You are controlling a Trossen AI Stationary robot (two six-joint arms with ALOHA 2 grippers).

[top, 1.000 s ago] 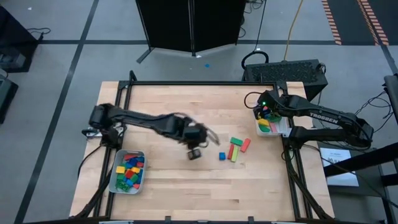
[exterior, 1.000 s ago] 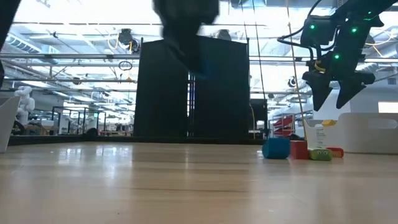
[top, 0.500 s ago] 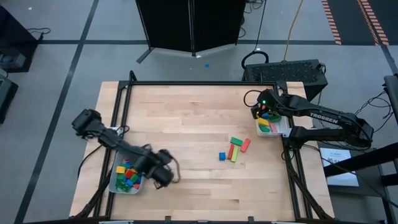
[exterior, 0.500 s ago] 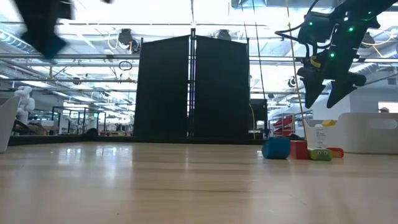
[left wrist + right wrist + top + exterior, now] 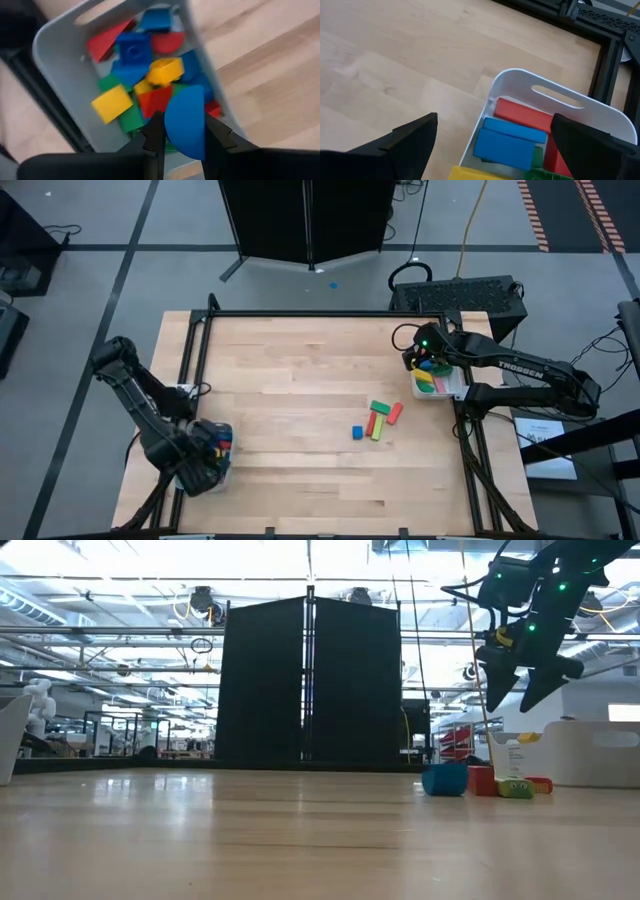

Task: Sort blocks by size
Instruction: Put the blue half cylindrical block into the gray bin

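Change: one second ago the left gripper (image 5: 181, 131) hung over the middle of the table (image 5: 300, 370); now we see it above the grey tray (image 5: 60, 37) at the near left corner of the table, so the arm has swung across in this time.
Left gripper state: it is closed on a blue block (image 5: 186, 122) with a rounded edge, held between its two fingers just over the tray.
Meaning for the task: we judge this block is being delivered to the tray and is not yet released.
Grey tray content: many short blocks in red, blue, yellow and green, lying in a heap, some tilted.
Right gripper (image 5: 520, 690): its fingers stand wide and hold nothing; it hovers over the white tray (image 5: 560, 107) at the right edge of the table, and it is where it was a second ago.
White tray content: longer bars, a red one (image 5: 522, 114) and a blue one (image 5: 507, 142), side by side, with yellow and green pieces nearer the gripper.
Loose blocks (image 5: 375, 420): a small group in blue, red, green and orange on the table, left of the white tray and nearer to it than to the grey tray, not yet sorted.
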